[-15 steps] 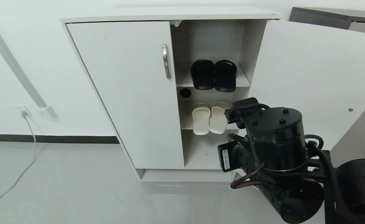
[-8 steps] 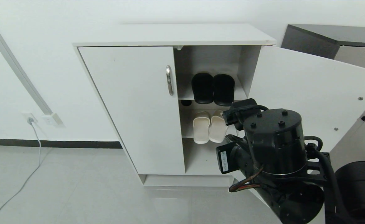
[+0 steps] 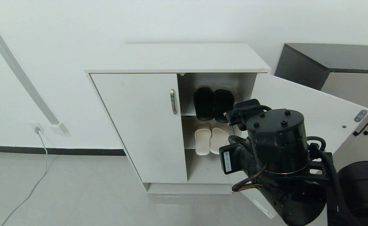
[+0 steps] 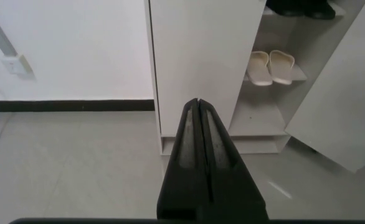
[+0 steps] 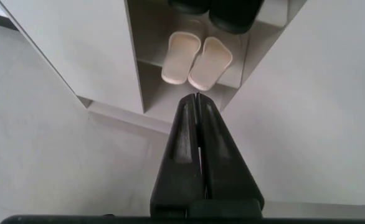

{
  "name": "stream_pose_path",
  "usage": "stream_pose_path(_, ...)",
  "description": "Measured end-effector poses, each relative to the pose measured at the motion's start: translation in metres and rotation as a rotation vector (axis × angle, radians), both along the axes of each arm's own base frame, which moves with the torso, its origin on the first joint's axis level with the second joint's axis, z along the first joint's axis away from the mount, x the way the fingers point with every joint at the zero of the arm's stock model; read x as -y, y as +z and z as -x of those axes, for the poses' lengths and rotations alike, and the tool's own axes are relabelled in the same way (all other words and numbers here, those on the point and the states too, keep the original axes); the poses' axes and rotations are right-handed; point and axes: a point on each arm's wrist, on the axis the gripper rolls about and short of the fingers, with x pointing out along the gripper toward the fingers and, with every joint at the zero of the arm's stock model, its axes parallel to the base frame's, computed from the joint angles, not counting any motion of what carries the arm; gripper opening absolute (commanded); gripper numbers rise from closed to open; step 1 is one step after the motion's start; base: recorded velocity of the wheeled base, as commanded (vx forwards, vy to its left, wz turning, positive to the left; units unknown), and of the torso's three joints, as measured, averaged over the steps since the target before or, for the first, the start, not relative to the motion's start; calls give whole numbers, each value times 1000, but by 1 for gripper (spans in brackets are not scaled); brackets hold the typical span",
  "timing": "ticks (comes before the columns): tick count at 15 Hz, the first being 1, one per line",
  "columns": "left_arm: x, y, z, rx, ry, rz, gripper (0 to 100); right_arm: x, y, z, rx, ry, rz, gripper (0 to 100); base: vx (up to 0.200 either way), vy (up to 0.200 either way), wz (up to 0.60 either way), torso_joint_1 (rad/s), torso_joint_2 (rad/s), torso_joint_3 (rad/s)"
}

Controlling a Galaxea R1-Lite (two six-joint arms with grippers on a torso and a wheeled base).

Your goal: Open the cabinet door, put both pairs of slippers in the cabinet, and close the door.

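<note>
Inside, the black slippers (image 3: 213,104) sit side by side on the cabinet's upper shelf, at the centre of the head view. The white slippers (image 3: 210,140) sit as a pair on the shelf just below them. The cabinet (image 3: 184,58) stands against the wall. Its right door (image 3: 300,106) stands wide open toward the right of the frame, and its left door (image 3: 140,125) is closed, with a metal handle (image 3: 173,101) by its inner edge. The right hand (image 5: 197,102) faces the white slippers, fingers pressed together. The left hand (image 4: 199,109), likewise pressed together, faces the closed door over the floor (image 3: 77,194). A wall socket (image 3: 37,128) sits at the left.
</note>
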Motion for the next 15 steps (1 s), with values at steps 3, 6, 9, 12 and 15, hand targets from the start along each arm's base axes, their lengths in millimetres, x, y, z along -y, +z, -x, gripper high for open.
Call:
stream_pose_path(3,0,0,0,0,1,0,0,0,0,0,0,0,-1,0,0,0,0,178,-492,-317)
stream_pose_path(6,0,0,0,0,2,0,0,0,0,0,0,0,-1,0,0,0,0,201,-504,-312)
stream_pose_path(9,0,0,0,0,0,0,0,0,-1,0,-1,0,3,0,0,0,0,219,-527,-315)
stream_pose_path(12,0,0,0,0,1,0,0,1,-1,0,-1,-3,-1,0,0,0,0,238,-548,-321)
stream_pose_path(15,0,0,0,0,0,0,0,1,-1,0,-1,-4,-2,0,0,0,0,154,-356,-201)
